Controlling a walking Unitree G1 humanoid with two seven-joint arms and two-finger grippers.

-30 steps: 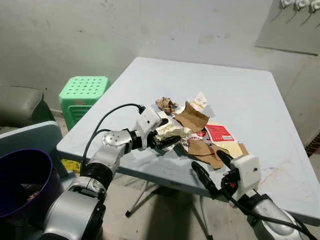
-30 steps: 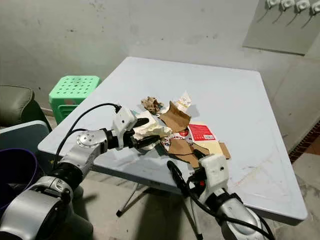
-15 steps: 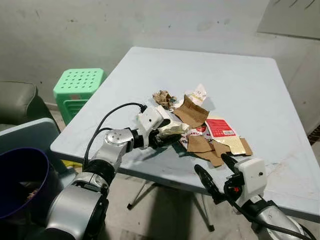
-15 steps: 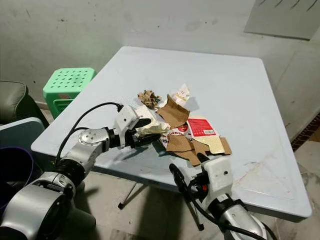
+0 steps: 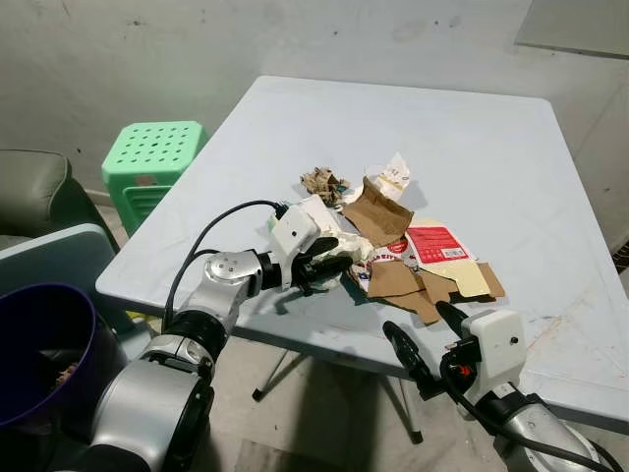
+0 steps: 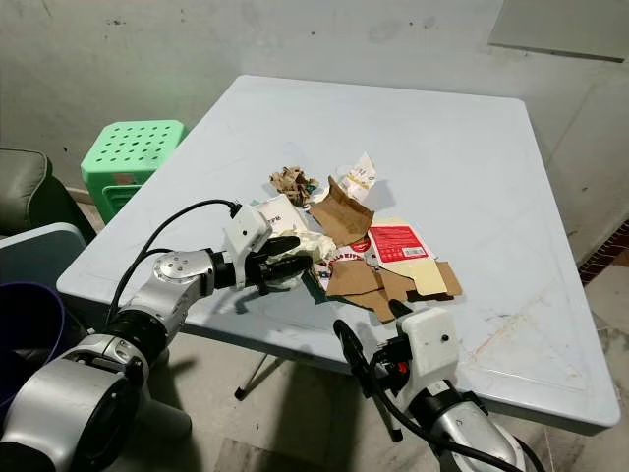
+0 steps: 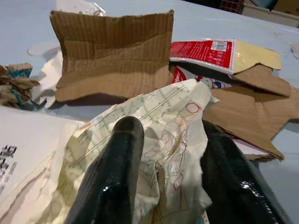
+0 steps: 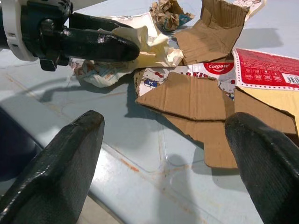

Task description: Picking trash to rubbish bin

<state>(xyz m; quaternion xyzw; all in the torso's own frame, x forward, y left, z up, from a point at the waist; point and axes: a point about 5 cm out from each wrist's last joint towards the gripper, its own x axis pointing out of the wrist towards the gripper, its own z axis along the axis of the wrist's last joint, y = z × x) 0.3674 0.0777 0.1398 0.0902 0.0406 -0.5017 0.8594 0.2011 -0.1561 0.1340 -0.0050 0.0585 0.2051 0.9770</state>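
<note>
A pile of trash lies on the pale blue table [image 5: 472,138]: a crumpled cream paper [image 7: 163,121], a bent cardboard piece [image 5: 378,211], a red toothpaste box [image 5: 432,244], flat brown cardboard [image 5: 403,285], a brown paper wad [image 5: 319,182] and a white wrapper [image 5: 393,175]. At the pile's near left side, my left gripper [image 5: 329,265] is partly open around the crumpled cream paper, with a black finger [image 7: 117,158] on each side of it. My right gripper [image 5: 421,329] hangs open just over the table's front edge, in front of the flat cardboard. The dark purple rubbish bin [image 5: 39,344] stands on the floor at far left.
A green plastic stool [image 5: 157,157] stands left of the table, with a dark seat [image 5: 34,192] and a grey-blue panel [image 5: 49,261] beside the bin. Folding table legs [image 5: 285,369] show under the front edge. Grey walls close the back.
The camera has shifted a little. My left gripper stays on the crumpled paper and has come down a little. The right gripper keeps its place, open.
</note>
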